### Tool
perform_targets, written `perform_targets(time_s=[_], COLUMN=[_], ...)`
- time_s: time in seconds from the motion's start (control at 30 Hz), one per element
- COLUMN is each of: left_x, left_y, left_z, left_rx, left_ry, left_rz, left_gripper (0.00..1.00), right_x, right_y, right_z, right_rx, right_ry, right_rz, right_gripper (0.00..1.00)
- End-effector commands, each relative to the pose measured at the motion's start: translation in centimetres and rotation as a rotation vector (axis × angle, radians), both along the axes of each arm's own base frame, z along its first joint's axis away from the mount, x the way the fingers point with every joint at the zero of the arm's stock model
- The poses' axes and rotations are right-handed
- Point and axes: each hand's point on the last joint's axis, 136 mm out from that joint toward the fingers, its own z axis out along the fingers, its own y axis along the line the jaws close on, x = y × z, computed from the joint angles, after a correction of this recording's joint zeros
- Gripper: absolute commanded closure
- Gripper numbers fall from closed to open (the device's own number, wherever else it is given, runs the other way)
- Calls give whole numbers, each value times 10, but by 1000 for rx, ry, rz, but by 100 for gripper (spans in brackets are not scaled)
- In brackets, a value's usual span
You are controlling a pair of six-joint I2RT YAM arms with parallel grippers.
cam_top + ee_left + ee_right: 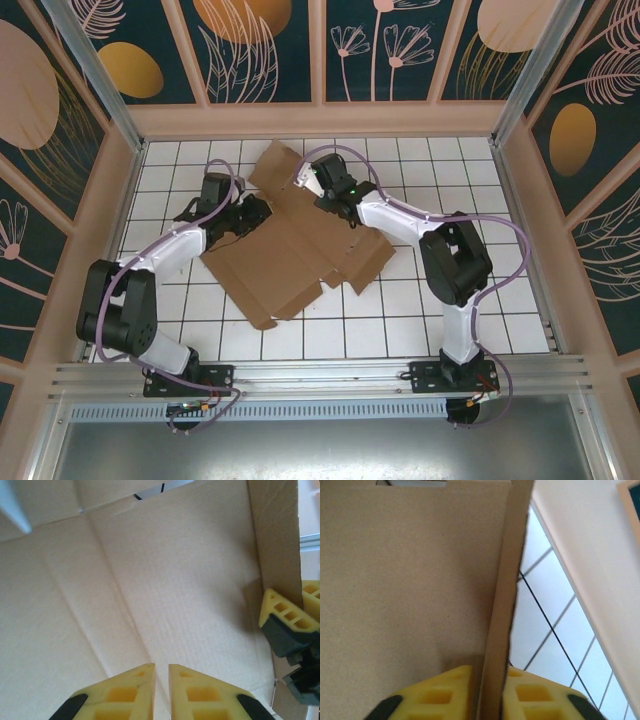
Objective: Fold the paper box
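Resting on white tiles (420, 310), paper box (290, 255)

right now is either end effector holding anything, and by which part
The right end effector pinches the cardboard sheet by the edge of a raised flap; the left end effector holds nothing.
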Motion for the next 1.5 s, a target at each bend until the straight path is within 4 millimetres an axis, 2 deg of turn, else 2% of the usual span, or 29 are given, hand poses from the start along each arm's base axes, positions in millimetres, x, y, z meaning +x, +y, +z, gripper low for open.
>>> perform_targets(time_s=[0.0, 0.03, 0.1, 0.2, 0.27, 0.33, 0.4, 0.43, 0.53, 0.57, 0.63, 0.73, 0.8, 0.97, 1.03, 1.07, 1.1, 1.2, 1.27, 1.37, 1.47], left_x=[14, 16, 18, 19, 20, 21, 22, 22, 22, 22, 20, 15, 8, -4, -8, -9, -11, -12, -14, -18, -24], left_y=[-4, -2, 4, 5, 4, 7, 10, 13, 17, 17, 19, 18, 15, 2, -3, -6, -8, -14, -20, -42, -68], left_z=[19, 15, 5, -22, -38, -57, -68, -72, -82, -86, -96, -107, -114, -120, -120, -120, -122, -126, -127, -123, -115], left_rx=[3, 34, 78, 103, 106, 138, 169, 186, 219, 227, 260, 290, 303, 317, 311, 305, 299, 285, 263, 222, 204], left_ry=[-55, -53, -37, 33, 78, 128, 152, 166, 190, 198, 226, 256, 274, 303, 307, 309, 315, 327, 336, 333, 314], left_rz=[-24, -20, -5, -4, -3, 3, 7, 13, 19, 18, 15, 4, -7, -40, -52, -58, -61, -69, -81, -129, -206], left_gripper=[82, 81, 80, 82, 84, 89, 91, 92, 96, 98, 100, 100, 100, 100, 100, 100, 100, 100, 100, 100, 100], right_x=[17, 28, 42, 46, 43, 35, 15, 0, -45, -58, -78, -90, -86, -73, -59, -54, -40, -10, 8, 33, 41], right_y=[2, -3, -8, -7, -10, -12, -9, -8, -1, -5, -10, -21, -38, -67, -74, -70, -81, -87, -85, -78, -54], right_z=[7, 12, 28, 65, 75, 76, 56, 41, -5, -23, -55, -84, -98, -132, -142, -147, -151, -155, -152, -147, -144], right_rx=[31, 47, 100, 263, 330, 432, 542, 571, 639, 645, 615, 538, 498, 387, 379, 374, 385, 390, 409, 443, 457], right_ry=[-29, -47, -78, -135, -130, -55, 101, 185, 423, 497, 631, 666, 640, 642, 649, 657, 656, 656, 653, 664, 706], right_rz=[50, 6, -60, -112, -161, -256, -349, -382, -444, -510, -606, -672, -736, -813, -833, -827, -858, -879, -870, -844, -753], right_gripper=[56, 46, 40, 29, 28, 37, 56, 70, 96, 100, 100, 100, 100, 100, 100, 100, 100, 100, 100, 99, 97])
